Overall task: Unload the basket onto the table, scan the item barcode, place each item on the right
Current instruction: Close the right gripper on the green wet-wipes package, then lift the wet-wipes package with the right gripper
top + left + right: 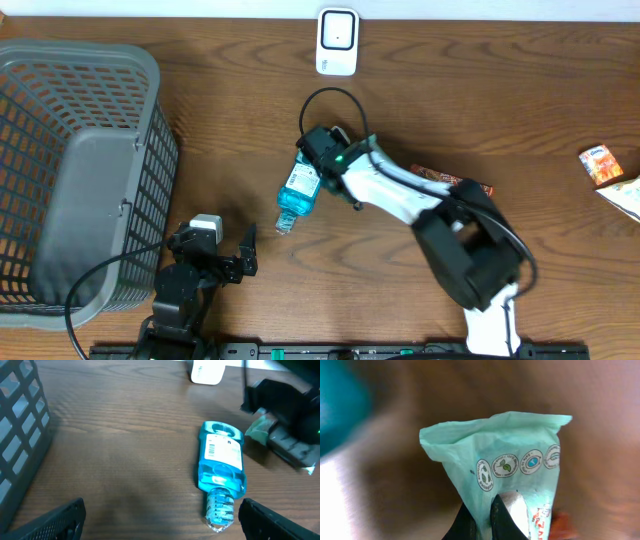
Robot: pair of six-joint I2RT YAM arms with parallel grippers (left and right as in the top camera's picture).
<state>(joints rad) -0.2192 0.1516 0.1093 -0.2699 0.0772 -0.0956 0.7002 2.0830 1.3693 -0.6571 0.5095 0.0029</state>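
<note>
In the right wrist view a mint-green packet (pixel 510 465) with round printed symbols is pinched between my right gripper's (pixel 485 510) black jaws, which are shut on its lower part. Overhead, the right gripper (pixel 325 152) sits at the table's middle, just beside the top end of a blue bottle (pixel 298 188). The bottle (pixel 221 460) lies flat with its barcode label (pixel 214 449) facing up, cap toward my left gripper (pixel 162 527). The green packet (pixel 258 430) shows at the right gripper's tip. The left gripper (pixel 215 245) is open, empty, near the front edge. A white scanner (pixel 337 42) stands at the back.
A grey mesh basket (pixel 150 150) fills the left side. An orange packet (pixel 600 165) and another pack (pixel 625 195) lie at the far right. A reddish packet (pixel 440 178) lies under the right arm.
</note>
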